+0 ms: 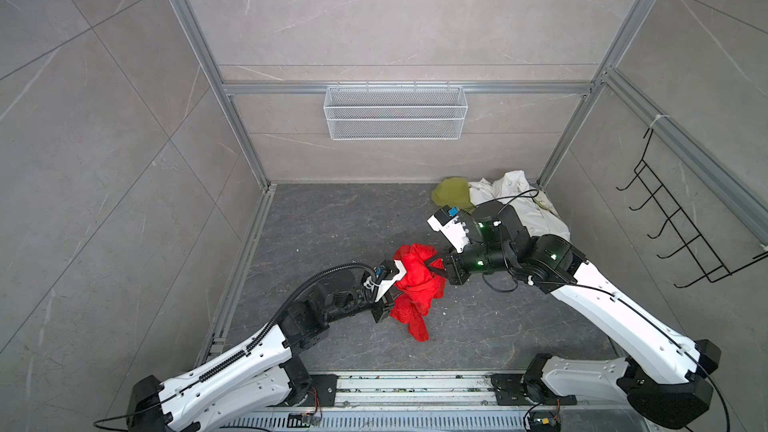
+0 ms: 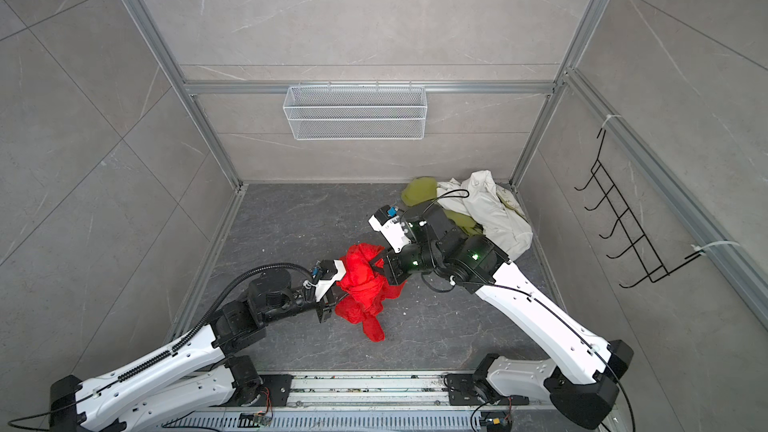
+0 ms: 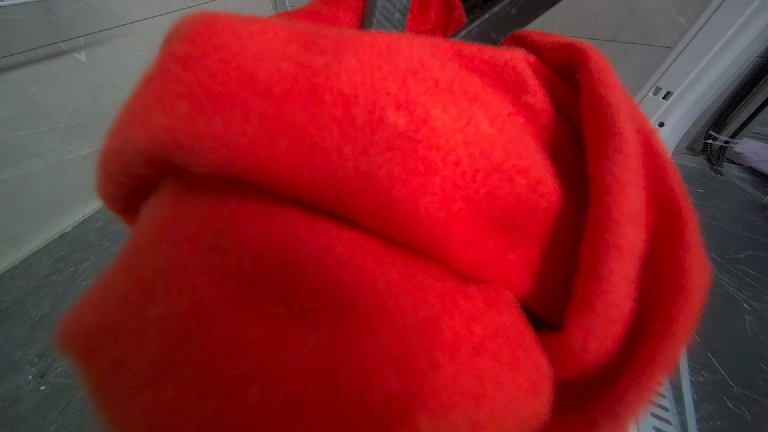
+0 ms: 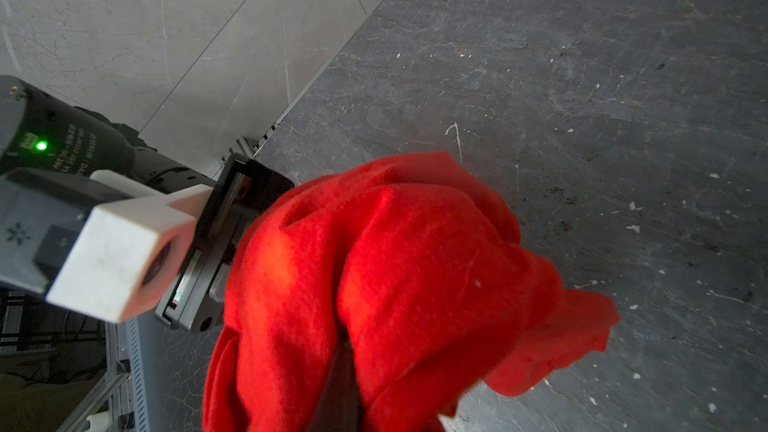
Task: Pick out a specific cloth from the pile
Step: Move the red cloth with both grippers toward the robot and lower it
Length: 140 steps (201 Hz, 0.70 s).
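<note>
My L gripper (image 1: 393, 297) & R gripper (image 1: 436, 268) are both clamped tight on the cloth (image 1: 415, 286), one from each side, tips buried in red folds. It's bunched btwn them, w/ a tail drooping toward the floor (image 1: 332, 222); can't tell if it touches. The pile (image 1: 528, 209), olive-green cloth (image 1: 451, 194) + white garment (image 1: 540, 218), sits well apart in the back-right corner.

The left arm (image 1: 232, 363) stretches from the near left toward mid-floor, the left gripper (image 1: 395, 296) pointing right and clamped on the cloth (image 1: 415, 284). The right arm (image 1: 615, 309) bends in from the near right, the right gripper (image 1: 435, 266) pointing left, pinched on the same cloth.
</note>
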Available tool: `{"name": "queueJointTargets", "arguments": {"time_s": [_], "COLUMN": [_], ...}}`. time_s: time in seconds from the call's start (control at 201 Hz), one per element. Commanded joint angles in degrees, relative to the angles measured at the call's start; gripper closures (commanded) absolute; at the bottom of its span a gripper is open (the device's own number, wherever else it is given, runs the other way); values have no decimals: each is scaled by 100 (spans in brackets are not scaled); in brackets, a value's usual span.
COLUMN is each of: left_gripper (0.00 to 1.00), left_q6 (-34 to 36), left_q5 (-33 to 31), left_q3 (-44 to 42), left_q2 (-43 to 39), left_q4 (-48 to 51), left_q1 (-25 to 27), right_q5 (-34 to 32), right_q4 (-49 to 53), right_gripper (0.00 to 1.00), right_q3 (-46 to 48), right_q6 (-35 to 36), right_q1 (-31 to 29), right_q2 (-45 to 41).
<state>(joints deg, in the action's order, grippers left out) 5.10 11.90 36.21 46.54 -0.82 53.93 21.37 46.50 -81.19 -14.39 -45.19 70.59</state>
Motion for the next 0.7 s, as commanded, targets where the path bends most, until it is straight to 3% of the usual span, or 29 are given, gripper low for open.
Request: {"name": "queueJointTargets", "arguments": {"time_s": [0.0, 0.468, 0.692], "left_gripper": [100, 100, 100], "left_q6": [-199, -385, -687], "left_q5": [-145, -1299, -1413], "left_q3": [-72, -741, -817], "left_q2": [-263, -2001, -2192], "left_q4": [-183, 962, 1286], "left_q1": [46, 57, 56], "right_q5": [-56, 111, 216], "right_q4": [-118, -368, -353], "right_gripper": [100, 100, 100], "right_q3": [123, -108, -330], "right_q6": [-106, -125, -83], "right_q1": [-58, -318, -344], "right_q2": [-51, 521, 888]}}
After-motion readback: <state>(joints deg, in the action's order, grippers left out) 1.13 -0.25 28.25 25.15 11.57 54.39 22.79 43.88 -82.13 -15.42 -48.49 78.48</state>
